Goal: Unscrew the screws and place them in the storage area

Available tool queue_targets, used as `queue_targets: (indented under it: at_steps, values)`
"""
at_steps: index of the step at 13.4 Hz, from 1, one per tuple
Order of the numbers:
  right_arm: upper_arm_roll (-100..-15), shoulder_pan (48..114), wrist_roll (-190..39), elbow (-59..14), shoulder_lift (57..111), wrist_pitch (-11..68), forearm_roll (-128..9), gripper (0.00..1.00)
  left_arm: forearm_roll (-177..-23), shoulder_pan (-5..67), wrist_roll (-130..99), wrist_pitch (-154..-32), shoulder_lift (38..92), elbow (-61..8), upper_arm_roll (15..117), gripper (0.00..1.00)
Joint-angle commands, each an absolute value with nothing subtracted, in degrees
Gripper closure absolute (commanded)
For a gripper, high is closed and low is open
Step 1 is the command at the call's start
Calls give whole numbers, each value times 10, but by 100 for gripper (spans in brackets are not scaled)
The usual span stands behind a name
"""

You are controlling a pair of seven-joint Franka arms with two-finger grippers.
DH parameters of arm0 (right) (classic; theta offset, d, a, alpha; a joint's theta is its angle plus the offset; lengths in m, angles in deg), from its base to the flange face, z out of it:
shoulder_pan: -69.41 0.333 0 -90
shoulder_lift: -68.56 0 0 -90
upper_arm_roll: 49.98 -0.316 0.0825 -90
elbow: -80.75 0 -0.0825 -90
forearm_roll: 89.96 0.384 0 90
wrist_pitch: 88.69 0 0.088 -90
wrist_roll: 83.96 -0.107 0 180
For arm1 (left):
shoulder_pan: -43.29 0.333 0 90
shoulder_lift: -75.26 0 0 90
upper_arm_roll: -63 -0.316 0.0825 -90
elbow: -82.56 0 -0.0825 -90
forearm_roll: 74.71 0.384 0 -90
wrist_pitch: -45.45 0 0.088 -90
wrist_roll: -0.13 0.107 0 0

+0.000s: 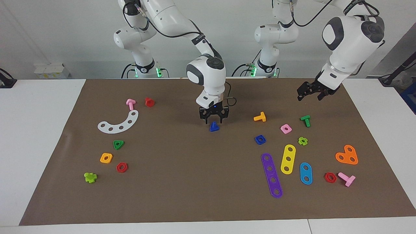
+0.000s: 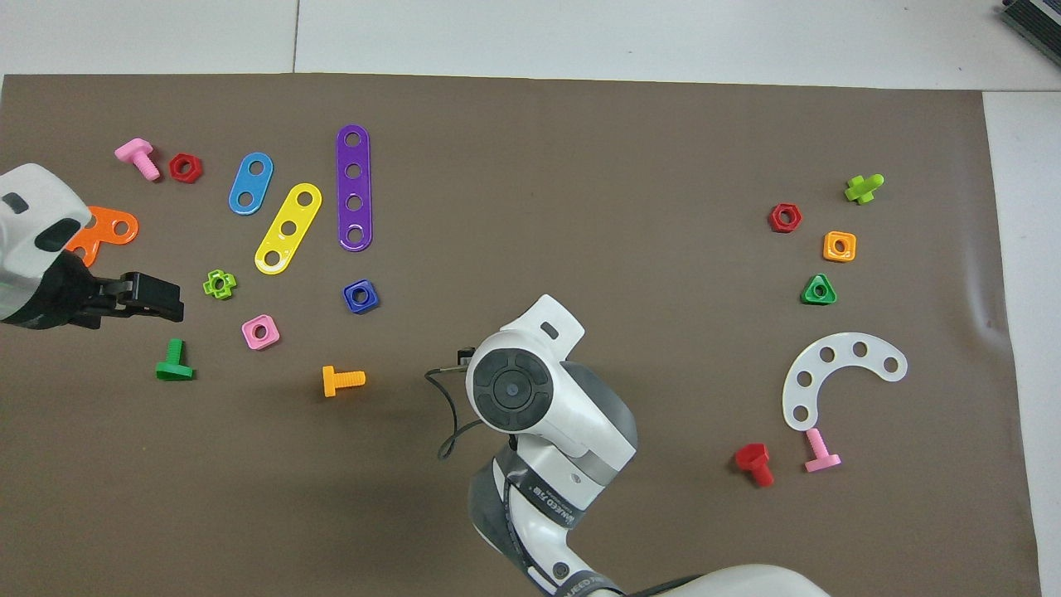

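Hovering over the blue bolt (image 1: 214, 126) near the middle of the brown mat (image 1: 182, 182), the right gripper (image 1: 213, 121) has its fingers spread just above it, not gripping. The left gripper (image 1: 308, 93) moves over the mat, open, above the green bolt (image 1: 305, 120).
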State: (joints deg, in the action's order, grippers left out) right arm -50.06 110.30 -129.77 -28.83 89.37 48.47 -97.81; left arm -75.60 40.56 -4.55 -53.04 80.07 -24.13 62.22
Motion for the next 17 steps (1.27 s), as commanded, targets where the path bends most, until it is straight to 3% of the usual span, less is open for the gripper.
queue_targets:
  at_steps: [1,2,5,12,17]
  values:
    - [-503,1098,-1309,-282,901,494,-992,71,-717,396,-94,-528,823,-229,627,0]
    - [-503,1098,-1312,-282,901,494,-992,100,-716,396,-94,-528,827,-224,628,0]
    - [-500,1085,-1307,-281,885,490,-991,100,-716,396,-92,-518,843,-225,633,0]
    - [-502,921,-1142,-295,860,483,-982,100,-717,404,-88,-532,843,-226,627,0]
    - [-502,859,-1110,-296,858,426,-951,100,-717,398,-90,-526,843,-226,627,0]
